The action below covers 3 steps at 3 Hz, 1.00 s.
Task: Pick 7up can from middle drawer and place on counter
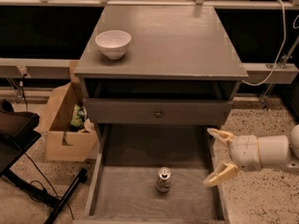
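Note:
The 7up can (pixel 163 180) stands upright on the floor of the open middle drawer (pixel 126 197), near its centre. My gripper (pixel 218 156) is at the drawer's right side wall, right of the can and a little above it, apart from it. Its two tan fingers (pixel 219 175) are spread open and hold nothing. The counter (pixel 182 41) is the grey top of the cabinet above.
A white bowl (pixel 113 43) sits on the counter's left front. A shut drawer front with a round knob (pixel 158 113) hangs above the open drawer. A cardboard box (pixel 65 125) stands left of the cabinet. A black stand (pixel 28 181) is at lower left.

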Tool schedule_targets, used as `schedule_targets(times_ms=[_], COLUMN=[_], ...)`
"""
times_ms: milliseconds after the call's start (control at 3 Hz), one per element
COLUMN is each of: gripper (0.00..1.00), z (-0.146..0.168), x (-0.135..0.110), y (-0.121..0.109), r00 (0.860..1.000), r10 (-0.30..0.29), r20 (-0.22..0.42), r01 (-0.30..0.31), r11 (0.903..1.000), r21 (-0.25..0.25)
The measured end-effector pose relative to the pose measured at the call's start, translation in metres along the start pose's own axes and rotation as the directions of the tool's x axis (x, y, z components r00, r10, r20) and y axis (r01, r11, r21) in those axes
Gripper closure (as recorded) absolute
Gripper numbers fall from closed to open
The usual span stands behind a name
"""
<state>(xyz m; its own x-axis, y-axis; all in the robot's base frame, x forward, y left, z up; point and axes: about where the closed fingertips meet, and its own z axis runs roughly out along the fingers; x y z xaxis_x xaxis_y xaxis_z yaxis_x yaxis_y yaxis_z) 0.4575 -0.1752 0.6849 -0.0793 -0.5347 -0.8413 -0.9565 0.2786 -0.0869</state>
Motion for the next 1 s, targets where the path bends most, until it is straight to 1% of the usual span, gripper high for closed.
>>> schedule_targets(times_ms=[333,667,1000], gripper=[0.00,0.00,0.00], z=[0.002,0.034,0.087], x=[0.003,0.021,0.049], y=[0.001,0.000,-0.011], r00=[1.000,0.999,0.990], r10=[0.002,0.014,-0.003], r20=[0.004,0.047,0.138], r01=[-0.002,-0.012,0.013], r11=[1.0000,0.9990,0.9976], r21=[-0.004,-0.043,-0.069])
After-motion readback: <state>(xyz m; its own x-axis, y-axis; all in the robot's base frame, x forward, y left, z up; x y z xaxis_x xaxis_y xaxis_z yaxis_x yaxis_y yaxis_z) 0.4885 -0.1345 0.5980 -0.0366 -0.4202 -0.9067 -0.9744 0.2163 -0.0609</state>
